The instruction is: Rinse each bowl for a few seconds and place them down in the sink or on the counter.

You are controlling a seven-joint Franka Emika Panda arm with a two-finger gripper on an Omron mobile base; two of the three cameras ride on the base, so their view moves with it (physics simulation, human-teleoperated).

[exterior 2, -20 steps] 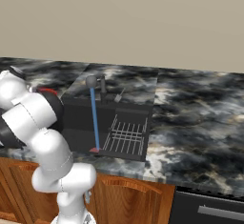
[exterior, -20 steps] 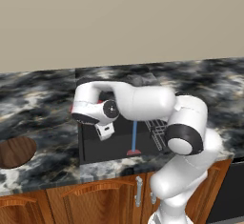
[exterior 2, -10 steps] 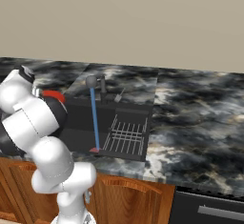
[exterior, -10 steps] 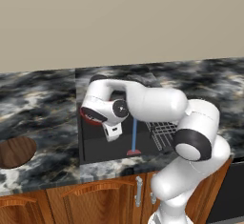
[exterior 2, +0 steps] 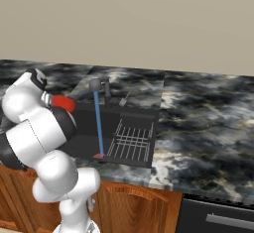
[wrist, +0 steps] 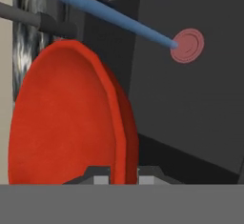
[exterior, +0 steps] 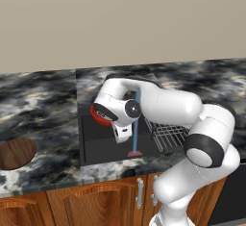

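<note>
wooden bowl: on the counter near its front edge, left of the sink; no sign it's rinsed, my guess untouched.
red bowl: over the sink's left side, on edge, beside the water stream, not under it.
gripper: nearly closed, pinching the red bowl's rim.
sink: holds the wire rack at its right; rack empty.
progress: early, neither bowl set down finished.

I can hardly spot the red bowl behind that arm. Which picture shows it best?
The hand view: the red bowl looms large there, its rim pinched by the gripper. The left base view and right base view show just a red sliver behind the arm, over the sink.
</note>
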